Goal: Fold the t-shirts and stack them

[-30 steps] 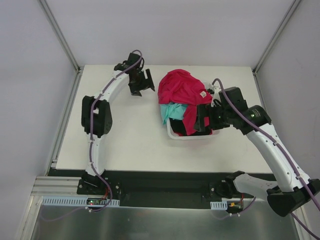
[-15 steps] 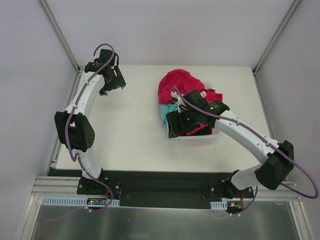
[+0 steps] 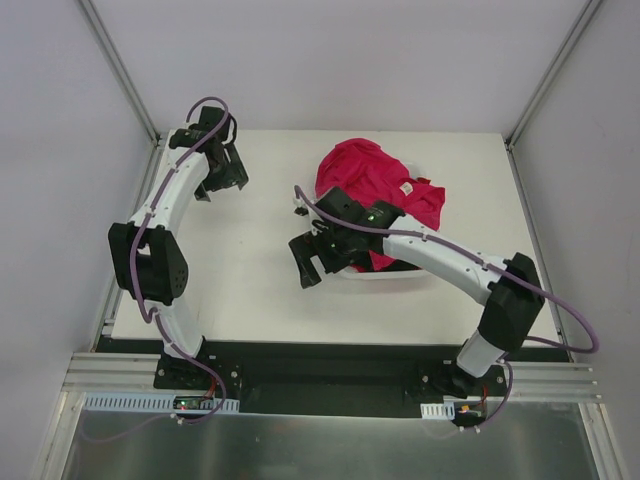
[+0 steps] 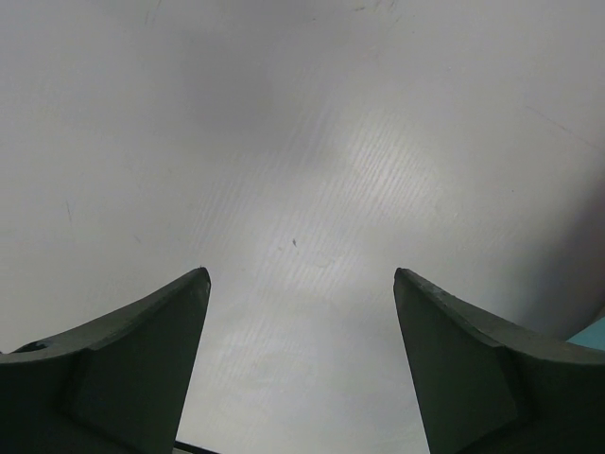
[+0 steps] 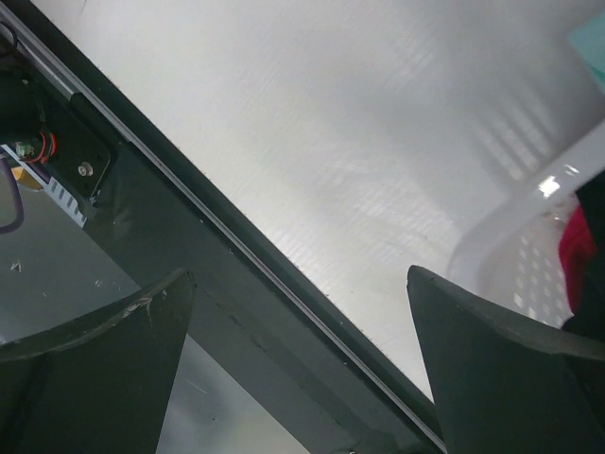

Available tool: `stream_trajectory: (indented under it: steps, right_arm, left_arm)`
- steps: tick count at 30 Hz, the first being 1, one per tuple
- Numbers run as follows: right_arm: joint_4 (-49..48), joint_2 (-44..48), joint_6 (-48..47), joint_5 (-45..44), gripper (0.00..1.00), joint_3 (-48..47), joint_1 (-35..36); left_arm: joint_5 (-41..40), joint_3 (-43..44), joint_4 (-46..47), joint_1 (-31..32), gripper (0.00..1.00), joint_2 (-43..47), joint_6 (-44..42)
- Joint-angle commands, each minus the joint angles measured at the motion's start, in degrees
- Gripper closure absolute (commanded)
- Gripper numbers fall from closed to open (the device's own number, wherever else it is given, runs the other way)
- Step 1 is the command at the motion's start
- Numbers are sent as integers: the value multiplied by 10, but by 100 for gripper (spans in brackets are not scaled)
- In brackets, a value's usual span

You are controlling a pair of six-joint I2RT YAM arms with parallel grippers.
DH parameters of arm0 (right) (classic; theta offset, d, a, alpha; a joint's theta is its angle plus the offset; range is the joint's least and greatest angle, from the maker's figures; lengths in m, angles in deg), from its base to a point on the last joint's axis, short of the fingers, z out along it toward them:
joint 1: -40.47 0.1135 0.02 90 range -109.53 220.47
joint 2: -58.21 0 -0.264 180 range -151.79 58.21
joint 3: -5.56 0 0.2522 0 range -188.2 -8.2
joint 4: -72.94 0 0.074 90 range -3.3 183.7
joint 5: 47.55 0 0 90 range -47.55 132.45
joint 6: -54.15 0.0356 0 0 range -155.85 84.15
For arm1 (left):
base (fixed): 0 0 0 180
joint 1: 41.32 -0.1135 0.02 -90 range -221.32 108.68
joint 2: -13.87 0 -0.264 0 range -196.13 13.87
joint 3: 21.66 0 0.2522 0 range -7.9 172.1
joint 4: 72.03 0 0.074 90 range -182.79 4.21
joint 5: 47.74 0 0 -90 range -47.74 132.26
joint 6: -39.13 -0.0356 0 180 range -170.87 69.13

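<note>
**Both claws wide open, shirts heaped in the basket**

The left claw (image 4: pixel 301 276) is up at about 10 o'clock from the middle of the table (image 3: pixel 250 290). Its two fingers are spread apart and there is nothing between them, only bare white table below. It looks parked out of the way, so the other arm has room to work.

The right claw (image 5: pixel 295 272) is close to the middle of the table, at about 7 o'clock, just beside the left side of the white basket (image 5: pixel 515 236). Its fingers are also spread wide and hold nothing. They point down at the table near its front edge, not at the cloth. My guess is that it is open so it can go and pinch a shirt.

The big pink t-shirt (image 3: pixel 365 178) lies bunched on top of the basket, at about 1 o'clock, with its small white label (image 3: pixel 407 189) showing. A bit of teal shirt (image 5: pixel 591 33) peeks out beside the basket. No shirt is spread flat or folded yet, so the job looks barely begun.
</note>
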Motion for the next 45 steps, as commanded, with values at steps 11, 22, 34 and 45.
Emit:
stream_trajectory:
  steps: [11, 22, 34, 45]
  right_arm:
    - [-14, -68, 8, -13, 2, -12, 20]
    - [-15, -99, -10, -33, 2, -21, -15]
    - [-5, -91, -51, -44, 1, -16, -99]
    - [46, -125, -71, 19, 1, -149, -94]
  left_arm:
    - [-8, -14, -19, -16, 21, 43, -17]
    - [-6, -19, -19, -16, 21, 51, -19]
    - [-3, -29, -18, -16, 21, 59, -19]
    - [-11, -30, -18, -21, 21, 62, -22]
